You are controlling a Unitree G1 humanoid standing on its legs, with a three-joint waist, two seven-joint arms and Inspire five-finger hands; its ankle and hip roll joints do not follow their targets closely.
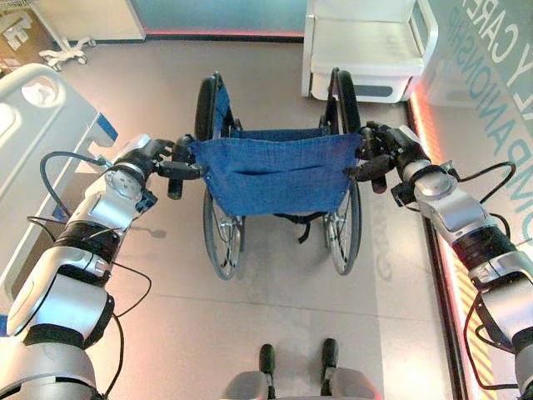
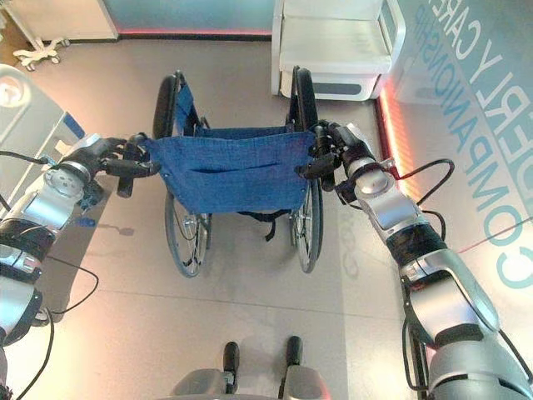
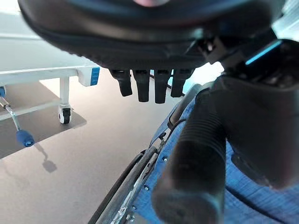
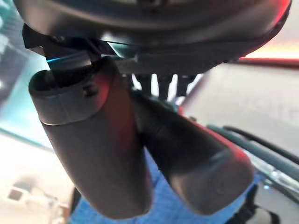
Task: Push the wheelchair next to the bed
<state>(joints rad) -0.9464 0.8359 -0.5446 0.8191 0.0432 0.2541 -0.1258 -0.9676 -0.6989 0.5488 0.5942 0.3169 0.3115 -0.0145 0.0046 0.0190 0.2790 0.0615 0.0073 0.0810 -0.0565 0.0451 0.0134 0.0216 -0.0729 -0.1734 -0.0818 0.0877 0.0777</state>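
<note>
Both arms forward; left hand (image 1: 158,158), right hand (image 1: 385,154), fingers spread open at handles.

Smooth grey-beige floor (image 1: 275,325), carrying a blue-backed wheelchair (image 1: 275,171) on its wheels at centre. At nine o'clock, a white bed (image 1: 37,142) on castors; at one o'clock, a white cabinet-like unit (image 1: 366,50). At eleven o'clock, a white wheeled stand base (image 1: 65,55).
</note>
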